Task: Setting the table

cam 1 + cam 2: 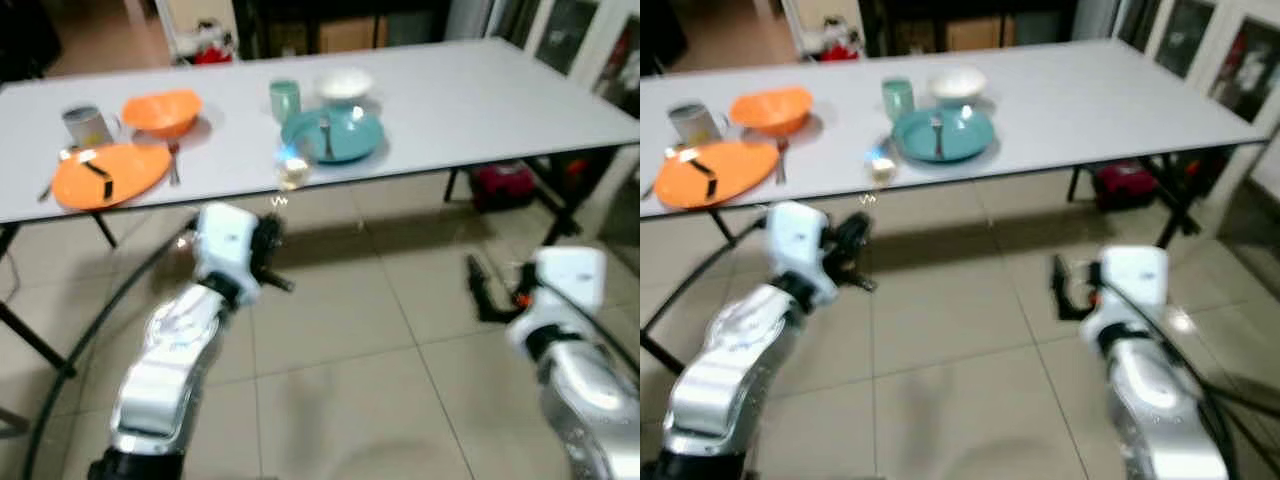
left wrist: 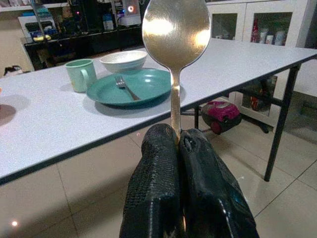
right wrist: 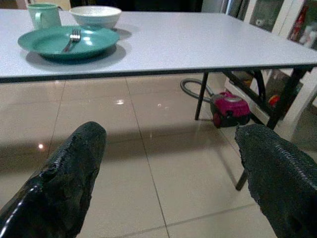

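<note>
My left gripper (image 2: 177,136) is shut on the handle of a metal spoon (image 2: 176,29), which stands upright just before the white table's front edge (image 1: 420,170). On the table are a teal plate (image 1: 340,138) with a fork (image 1: 325,130) on it, a green mug (image 1: 285,98) and a white bowl (image 1: 343,85). Further left lie an orange plate (image 1: 108,175), an orange bowl (image 1: 163,110) and a metal mug (image 1: 85,125). My right gripper (image 3: 173,178) hangs open and holds nothing, in front of the table, right of the teal setting.
A magenta vacuum cleaner (image 3: 232,108) with a hose sits under the table on the right, beside black table legs (image 1: 560,205). A black cable (image 1: 90,330) curves through the air from my left gripper. Cabinets stand behind the table.
</note>
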Controlling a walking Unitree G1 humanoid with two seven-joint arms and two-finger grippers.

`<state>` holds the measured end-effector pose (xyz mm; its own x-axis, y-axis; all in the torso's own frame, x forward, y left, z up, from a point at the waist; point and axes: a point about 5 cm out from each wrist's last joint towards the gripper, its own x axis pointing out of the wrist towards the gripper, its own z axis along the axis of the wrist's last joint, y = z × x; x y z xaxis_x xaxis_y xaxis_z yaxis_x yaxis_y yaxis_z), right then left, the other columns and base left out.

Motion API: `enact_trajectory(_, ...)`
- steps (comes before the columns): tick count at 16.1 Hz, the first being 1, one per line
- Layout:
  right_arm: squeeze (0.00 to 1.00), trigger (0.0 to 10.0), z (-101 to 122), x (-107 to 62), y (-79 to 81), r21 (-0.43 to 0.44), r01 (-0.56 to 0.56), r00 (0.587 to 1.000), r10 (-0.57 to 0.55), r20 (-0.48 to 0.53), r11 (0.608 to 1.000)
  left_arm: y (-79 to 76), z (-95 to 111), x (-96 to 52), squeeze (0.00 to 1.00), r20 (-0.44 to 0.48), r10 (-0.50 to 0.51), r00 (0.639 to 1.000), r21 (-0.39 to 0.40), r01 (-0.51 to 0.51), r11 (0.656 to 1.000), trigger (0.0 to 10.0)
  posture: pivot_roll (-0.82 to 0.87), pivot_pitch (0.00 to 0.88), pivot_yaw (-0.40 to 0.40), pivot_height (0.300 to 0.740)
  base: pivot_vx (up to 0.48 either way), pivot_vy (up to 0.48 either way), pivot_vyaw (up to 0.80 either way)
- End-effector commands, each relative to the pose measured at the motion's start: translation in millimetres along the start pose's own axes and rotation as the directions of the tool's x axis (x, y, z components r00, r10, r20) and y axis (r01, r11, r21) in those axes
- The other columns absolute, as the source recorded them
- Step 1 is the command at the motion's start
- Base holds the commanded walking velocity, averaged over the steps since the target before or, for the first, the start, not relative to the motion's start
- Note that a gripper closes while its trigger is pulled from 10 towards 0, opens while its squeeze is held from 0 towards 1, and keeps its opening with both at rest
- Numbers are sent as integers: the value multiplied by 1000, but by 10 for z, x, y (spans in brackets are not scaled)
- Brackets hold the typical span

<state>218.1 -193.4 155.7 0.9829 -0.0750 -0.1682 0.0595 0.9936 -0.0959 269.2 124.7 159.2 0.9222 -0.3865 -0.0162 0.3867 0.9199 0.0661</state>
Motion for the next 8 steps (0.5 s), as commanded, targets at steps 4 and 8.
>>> enact_trajectory(4,0,10000,17,2,68,11,-28,1000,28,2,1000,105,-7,-23,0,-14,27,1000,14,-26,1000,10000,-4,0,42,740,293,0,-200)
enact_trajectory(8,0,10000,3,-10,57,17,-19,1000,20,-3,1000,77,0,-6,0,-12,9,1000,10,-9,1000,10000,-7,0,47,740,307,0,-800)
